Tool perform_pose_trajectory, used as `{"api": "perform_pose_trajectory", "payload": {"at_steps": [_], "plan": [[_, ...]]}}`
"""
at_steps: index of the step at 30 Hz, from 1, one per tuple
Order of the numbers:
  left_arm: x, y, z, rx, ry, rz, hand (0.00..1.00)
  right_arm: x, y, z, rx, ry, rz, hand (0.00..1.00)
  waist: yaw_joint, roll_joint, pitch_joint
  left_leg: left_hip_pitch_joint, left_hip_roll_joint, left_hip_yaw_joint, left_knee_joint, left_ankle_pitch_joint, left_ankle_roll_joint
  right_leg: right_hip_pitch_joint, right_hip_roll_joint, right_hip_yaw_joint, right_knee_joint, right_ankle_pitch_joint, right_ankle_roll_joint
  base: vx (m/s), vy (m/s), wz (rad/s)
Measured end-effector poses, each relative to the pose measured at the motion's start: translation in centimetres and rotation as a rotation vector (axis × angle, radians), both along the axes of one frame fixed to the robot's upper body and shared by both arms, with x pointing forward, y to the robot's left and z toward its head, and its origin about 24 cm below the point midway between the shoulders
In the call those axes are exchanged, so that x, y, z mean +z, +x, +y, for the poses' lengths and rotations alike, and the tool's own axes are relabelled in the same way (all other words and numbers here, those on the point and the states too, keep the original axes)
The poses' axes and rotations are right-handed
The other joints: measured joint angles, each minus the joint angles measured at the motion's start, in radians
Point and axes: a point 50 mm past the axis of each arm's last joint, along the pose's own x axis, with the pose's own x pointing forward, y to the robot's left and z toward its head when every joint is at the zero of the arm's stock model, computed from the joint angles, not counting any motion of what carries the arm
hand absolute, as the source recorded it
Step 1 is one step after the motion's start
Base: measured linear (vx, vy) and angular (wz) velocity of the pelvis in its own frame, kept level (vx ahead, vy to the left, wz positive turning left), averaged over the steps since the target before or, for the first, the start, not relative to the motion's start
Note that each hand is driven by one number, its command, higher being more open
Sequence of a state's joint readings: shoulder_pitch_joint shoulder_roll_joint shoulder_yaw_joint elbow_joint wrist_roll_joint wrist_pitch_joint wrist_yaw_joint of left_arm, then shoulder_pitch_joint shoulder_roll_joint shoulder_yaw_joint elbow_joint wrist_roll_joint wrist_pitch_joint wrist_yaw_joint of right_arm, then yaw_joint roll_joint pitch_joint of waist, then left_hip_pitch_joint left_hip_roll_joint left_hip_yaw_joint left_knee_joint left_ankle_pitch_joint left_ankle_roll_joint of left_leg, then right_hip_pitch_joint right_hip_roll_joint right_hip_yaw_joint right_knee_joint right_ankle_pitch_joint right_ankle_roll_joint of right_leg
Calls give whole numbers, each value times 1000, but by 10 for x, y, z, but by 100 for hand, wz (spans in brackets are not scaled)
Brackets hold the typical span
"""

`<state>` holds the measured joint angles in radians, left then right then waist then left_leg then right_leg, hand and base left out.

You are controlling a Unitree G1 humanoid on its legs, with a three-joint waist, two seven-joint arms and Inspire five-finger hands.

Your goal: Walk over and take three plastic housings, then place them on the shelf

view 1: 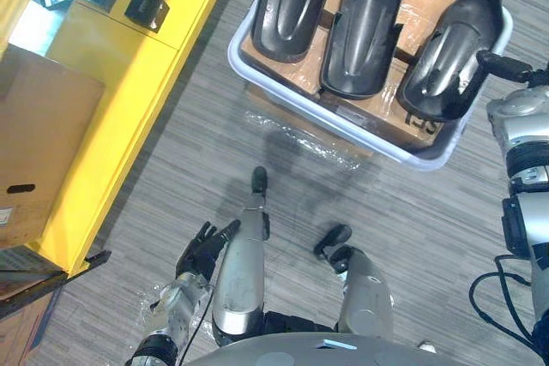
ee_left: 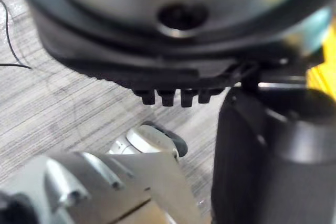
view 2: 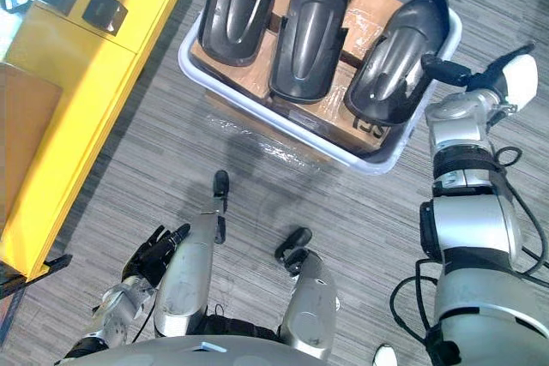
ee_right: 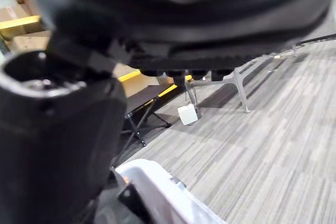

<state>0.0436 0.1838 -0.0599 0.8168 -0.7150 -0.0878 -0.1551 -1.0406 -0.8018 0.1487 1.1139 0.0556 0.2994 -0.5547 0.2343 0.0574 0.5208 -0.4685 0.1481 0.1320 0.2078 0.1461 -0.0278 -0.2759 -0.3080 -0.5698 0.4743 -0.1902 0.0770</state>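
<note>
Plastic housings (view 2: 309, 32): three black shells lay side by side in a pale tub, none lifted.
Right robot hand (view 2: 476, 75): released, dark thumb (view 2: 442, 66) stretched toward the tub's right end, the fingers pointing away from it; nothing grasped.
Contact: the thumb tip reached the right edge of the right-hand housing (view 2: 399, 57); whether the thumb touched it or hung just over it could not be told.
Left robot hand (view 1: 204, 250): released, fingers loosely spread, low over the floor, well apart from the tub, grasping nothing.
Middle housing: lay lengthwise across the tub's centre, just beside its neighbours.
Left-hand housing (view 2: 238, 6): lay at the tub's left end, near the far-left corner.
Tub (view 2: 382, 160): stood on a cardboard box at a slant, its near-right corner closest to the right arm.
Cardboard boxes (view 2: 369, 6): packed inside the tub beneath the housings.
Clear film (view 1: 300, 135): lay crumpled on the floor along the tub's near edge.
Floor (view 2: 343, 212): grey striped carpet.
Yellow shelf (view 2: 86, 83): ran along the left, carrying small black boxes (view 1: 146, 8).
Brown carton (view 1: 43, 143): sat at the shelf's near end.
</note>
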Motion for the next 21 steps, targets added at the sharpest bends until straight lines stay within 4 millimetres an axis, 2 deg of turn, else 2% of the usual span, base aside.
{"api": "perform_pose_trajectory", "payload": {"at_steps": [3,9,11,14,15,21], "plan": [[-1,1,-7,3,-34,-2,100,5,-6,-11,-28,6,9,100,11,26,1,-34,-3,-5,-1,9,6,-40,-8,0,25,-3,-4,-36,-17,4],[-1,3,-15,-21,-70,-19,100,4,-7,-15,-11,14,59,100,13,66,1,-87,-22,-21,17,20,11,-99,-41,-4,87,-26,-6,-16,-23,10],[0,6,-21,-35,-100,-30,100,15,-14,-26,-33,-16,45,100,31,92,0,-114,-29,-31,19,27,13,-129,-54,-9,112,-33,-10,-18,-33,11],[-2,3,-22,-25,-134,-22,100,38,-19,-34,-36,-86,16,100,42,113,-1,-147,-36,-46,19,36,15,-163,-67,-19,143,-46,-16,-20,-57,13],[-4,1,-21,-19,-138,-13,100,44,-19,-33,-33,-106,11,0,48,114,-2,-158,-37,-50,19,38,11,-175,-74,-25,157,-54,-19,-5,-59,13],[-16,-16,-18,-20,-159,71,100,62,-15,-27,8,-182,19,0,86,120,-6,-190,-51,-69,33,40,2,-210,-93,-30,207,-83,-30,9,-56,8]]}}
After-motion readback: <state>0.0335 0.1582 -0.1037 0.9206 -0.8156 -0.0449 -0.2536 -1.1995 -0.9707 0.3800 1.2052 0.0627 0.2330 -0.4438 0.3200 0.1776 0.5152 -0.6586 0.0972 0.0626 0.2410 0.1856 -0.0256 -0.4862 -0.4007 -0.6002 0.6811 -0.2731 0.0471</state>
